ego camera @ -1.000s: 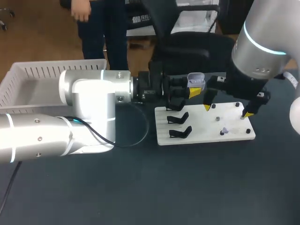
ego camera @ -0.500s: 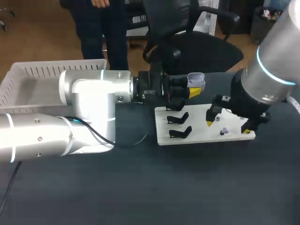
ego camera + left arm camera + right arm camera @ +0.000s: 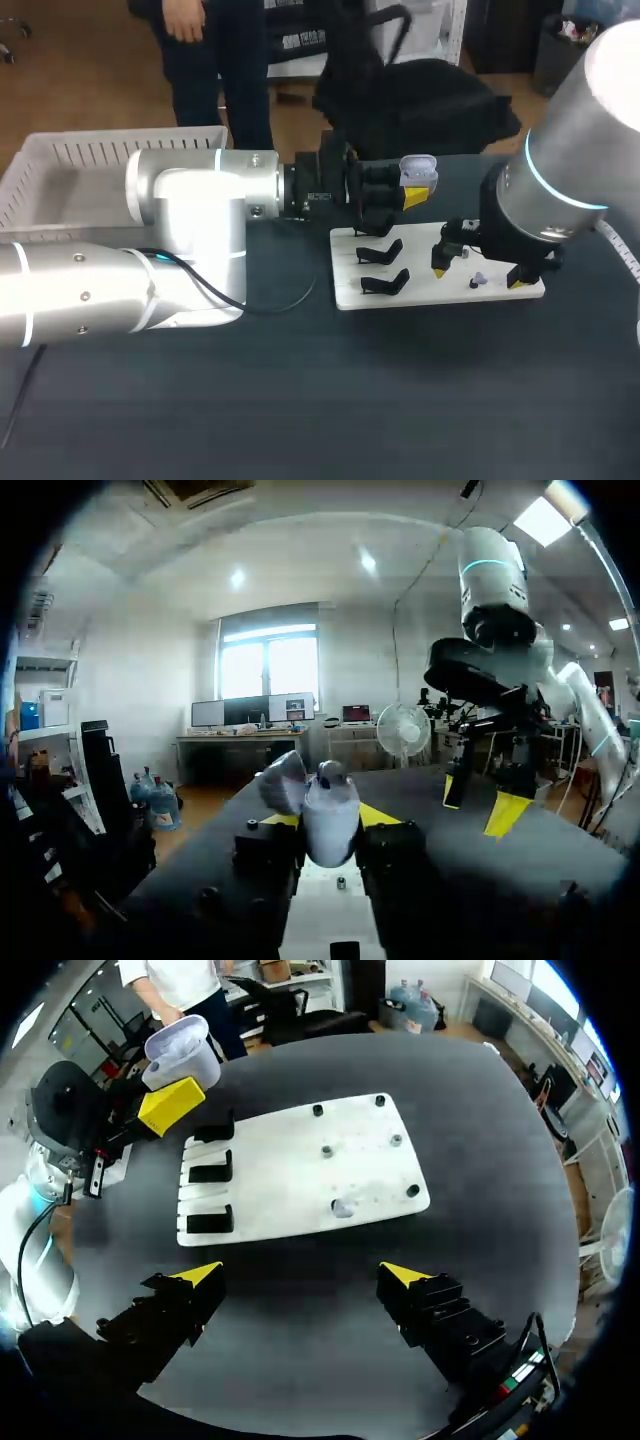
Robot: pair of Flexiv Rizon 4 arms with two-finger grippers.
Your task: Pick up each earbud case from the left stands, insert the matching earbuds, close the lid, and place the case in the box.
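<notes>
Count: 1 earbud case [image 3: 331,818], pale lilac, lid up. 3 black stands [image 3: 211,1173] in a column on the white board [image 3: 280,1175], all unoccupied. 6 small dark pegs [image 3: 396,1140] at the board's other end. 1 pale lilac earbud spot [image 3: 343,1206] on the board; one bud or a pair, cannot tell. 1 white slatted box [image 3: 60,160].

Left gripper [image 3: 328,822]: both yellow-tipped fingers clamped on the case from either side, case upright between them, above the board's stand end.

Right gripper [image 3: 302,1274]: fingers spread wide, holding nothing. The earbud lies ahead of them, roughly midway between the tips.

Box sits well behind the left fingers, beside that arm.

Surface: dark matte table [image 3: 400,400], with the board lying flat on it.
</notes>
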